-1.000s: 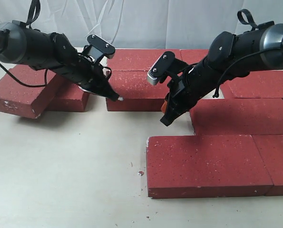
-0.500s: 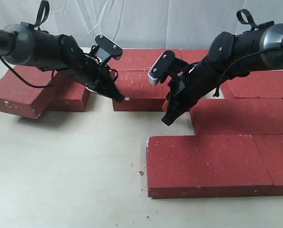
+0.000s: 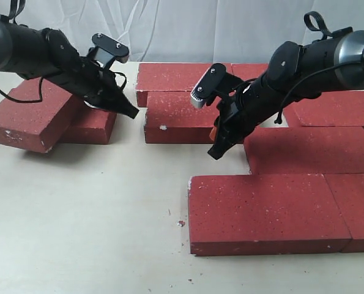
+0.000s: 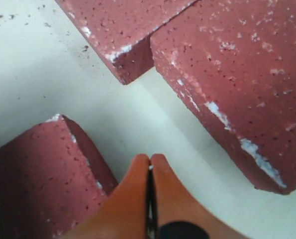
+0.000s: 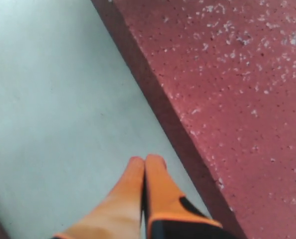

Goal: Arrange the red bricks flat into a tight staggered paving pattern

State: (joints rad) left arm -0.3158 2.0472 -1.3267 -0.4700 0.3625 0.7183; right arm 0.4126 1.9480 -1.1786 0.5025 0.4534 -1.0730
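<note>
Exterior view shows the red bricks (image 3: 261, 211) lying flat in staggered rows on the right of the tabletop (image 3: 78, 233), the right arm (image 3: 273, 92) with its jaws pressed together, empty, just beside the second row's end, and farther back the left arm (image 3: 41, 55) with jaws likewise closed beside a tilted brick (image 3: 26, 116).
</note>
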